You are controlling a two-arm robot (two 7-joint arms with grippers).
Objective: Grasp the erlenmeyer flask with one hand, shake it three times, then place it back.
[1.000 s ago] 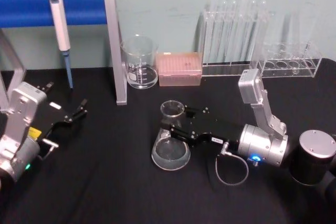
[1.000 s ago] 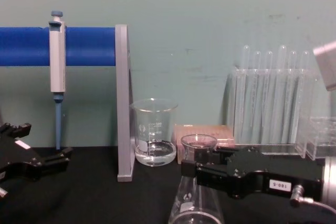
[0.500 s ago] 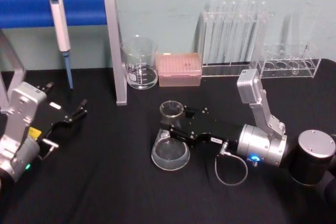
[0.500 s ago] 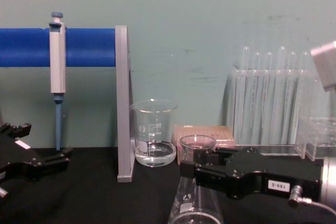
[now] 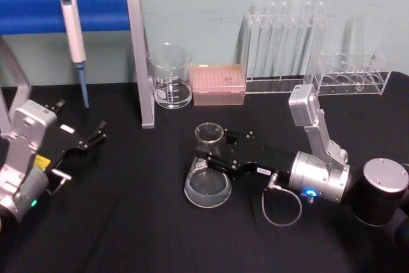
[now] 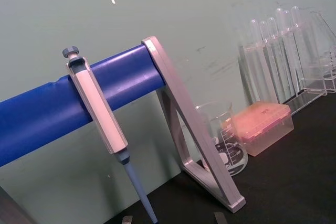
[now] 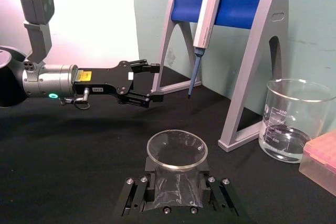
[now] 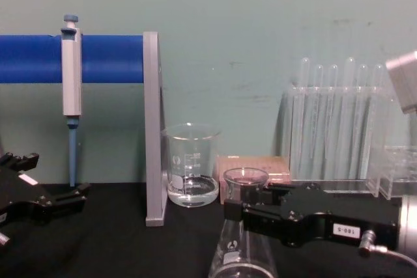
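Right end effector [image 5: 211, 155] clamps erlenmeyer flask [image 5: 208, 188] neck, unmoved; left end effector [image 5: 98, 133] parked, spread.

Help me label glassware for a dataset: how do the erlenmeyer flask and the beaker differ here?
The erlenmeyer flask is conical with a narrow neck; the beaker is straight-sided. The flask's neck is clamped by the right gripper; the beaker stands free. The flask is mid-table; the beaker is at the back, beside the grey stand leg. Both are upright clear glass with white marks. The left gripper idles open.
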